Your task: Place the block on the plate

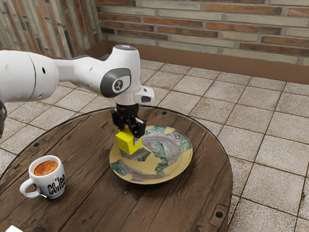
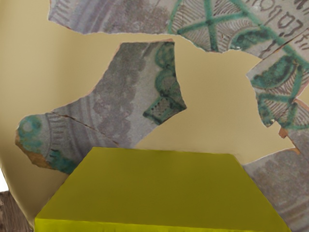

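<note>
**Our gripper (image 1: 128, 137) is holding the yellow block (image 1: 126, 144) over the plate (image 1: 164, 175)!**

We're clasping it between our fingers, folks, and the block is partly hiding one of them! Is its underside touching the plate below our gripper? We're not managing to tell. The wrist view is cutting the block off. Well apart from our gripper, a white thing (image 1: 13, 228) is showing too little to name.

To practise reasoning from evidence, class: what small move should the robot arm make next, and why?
I would probably ease the gripper gently down until the block rests on the plate, keeping its grip meanwhile. The block sits between the fingers, and both views place it over the plate, near the rim; whether it already touches is unclear, so go slowly.
</note>
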